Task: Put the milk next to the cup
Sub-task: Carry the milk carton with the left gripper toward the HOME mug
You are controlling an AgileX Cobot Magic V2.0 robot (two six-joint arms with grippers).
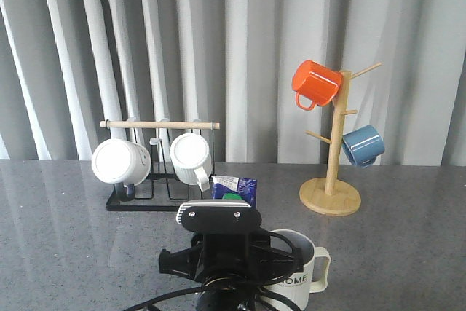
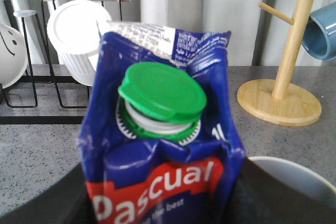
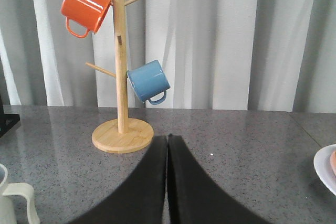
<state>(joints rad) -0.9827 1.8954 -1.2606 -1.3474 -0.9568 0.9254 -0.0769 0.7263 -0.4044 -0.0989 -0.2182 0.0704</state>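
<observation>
The left gripper is clamped on the milk, holding it upright just beside the cup, probably so it can be set down on the bench without tipping. The carton is blue with a green round cap, a red band with white lettering, and a crumpled top fold. The cup is pale, with black letters and its handle turned away from the carton. The right gripper has its fingers together, holding nothing.

Pale pleated curtain behind grey table
</observation>
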